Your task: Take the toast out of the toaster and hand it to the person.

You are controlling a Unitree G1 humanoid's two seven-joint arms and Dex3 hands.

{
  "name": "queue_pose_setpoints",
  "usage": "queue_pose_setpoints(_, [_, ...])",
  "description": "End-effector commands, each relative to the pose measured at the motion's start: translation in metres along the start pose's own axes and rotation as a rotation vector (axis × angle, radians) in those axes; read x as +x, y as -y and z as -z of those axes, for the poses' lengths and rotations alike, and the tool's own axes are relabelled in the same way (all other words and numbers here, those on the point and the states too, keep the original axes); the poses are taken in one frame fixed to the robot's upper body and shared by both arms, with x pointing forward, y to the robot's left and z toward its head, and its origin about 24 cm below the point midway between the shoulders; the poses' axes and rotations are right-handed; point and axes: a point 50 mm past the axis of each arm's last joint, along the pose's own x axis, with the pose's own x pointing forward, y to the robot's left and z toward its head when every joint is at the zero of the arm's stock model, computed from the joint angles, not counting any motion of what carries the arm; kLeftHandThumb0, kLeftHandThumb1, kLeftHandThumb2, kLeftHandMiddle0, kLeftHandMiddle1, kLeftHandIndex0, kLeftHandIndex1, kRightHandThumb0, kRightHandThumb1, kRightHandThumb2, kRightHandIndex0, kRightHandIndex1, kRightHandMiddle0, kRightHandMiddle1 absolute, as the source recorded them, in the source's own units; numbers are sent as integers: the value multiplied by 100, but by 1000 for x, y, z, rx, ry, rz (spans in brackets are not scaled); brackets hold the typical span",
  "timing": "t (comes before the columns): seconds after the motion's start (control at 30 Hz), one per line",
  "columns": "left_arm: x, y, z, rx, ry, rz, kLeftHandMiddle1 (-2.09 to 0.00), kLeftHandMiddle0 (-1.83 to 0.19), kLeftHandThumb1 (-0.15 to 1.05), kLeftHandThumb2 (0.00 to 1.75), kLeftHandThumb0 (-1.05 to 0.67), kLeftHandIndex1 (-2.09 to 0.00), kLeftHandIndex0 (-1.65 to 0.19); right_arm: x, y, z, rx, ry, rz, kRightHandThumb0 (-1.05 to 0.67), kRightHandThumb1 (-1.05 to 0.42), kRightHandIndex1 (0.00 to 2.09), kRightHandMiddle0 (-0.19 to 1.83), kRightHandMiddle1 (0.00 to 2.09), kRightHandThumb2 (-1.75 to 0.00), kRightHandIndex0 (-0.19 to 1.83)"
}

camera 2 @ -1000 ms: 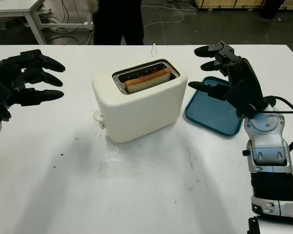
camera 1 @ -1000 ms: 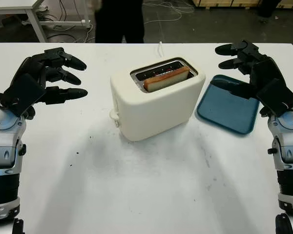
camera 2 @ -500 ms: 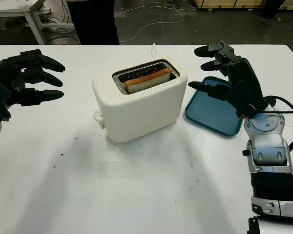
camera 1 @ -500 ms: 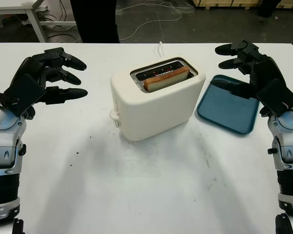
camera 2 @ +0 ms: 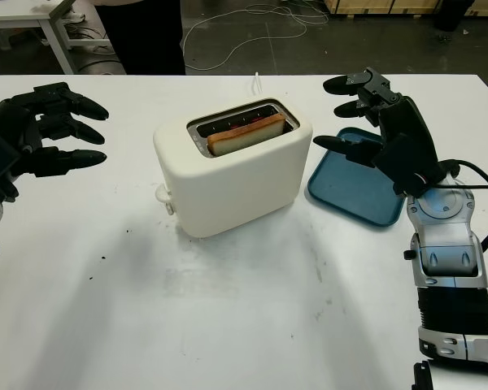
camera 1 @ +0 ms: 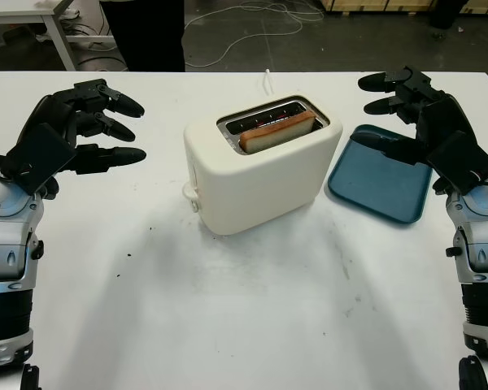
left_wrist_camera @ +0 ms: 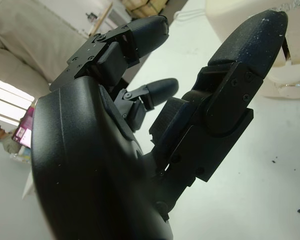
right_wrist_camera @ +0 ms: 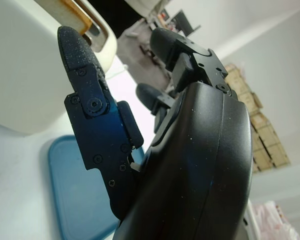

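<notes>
A cream toaster [camera 1: 260, 175] stands near the middle of a white table [camera 1: 228, 309], with 1 slice of toast [camera 1: 277, 132] poking up from its front slot. A blue tray [camera 1: 380, 183] lies just beside the toaster on the robot's right. The left hand [camera 1: 77, 134] hovers open, holding nothing, well apart from the toaster on its left side. The right hand [camera 1: 419, 122] hovers open above the tray, fingers pointing toward the toaster. A person [camera 1: 150, 36] stands beyond the far edge of the table — dark trousers and a light beige top show.

The task looks to be at its start — the toast is untouched. The next move probably calls for 1 hand to reach over the slot and pinch the toast's exposed top edge.
</notes>
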Motion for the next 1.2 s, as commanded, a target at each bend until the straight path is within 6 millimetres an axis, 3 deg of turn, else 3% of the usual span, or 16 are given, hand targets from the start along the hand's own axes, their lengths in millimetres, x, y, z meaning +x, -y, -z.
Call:
queue_pose_setpoints(0.0, [-1,0,1,-3,2,-2,-109,-58,63,0,-105,-96,-57,0,0,-1,4,4,4,-62,-78,118,18,83,0,7])
queue_pose_setpoints(1.17, [-1,0,1,-9,5,-11,-110,-58,62,0,-105,-97,-57,0,-1,-1,9,9,0,-62,-78,119,17,84,0,5])
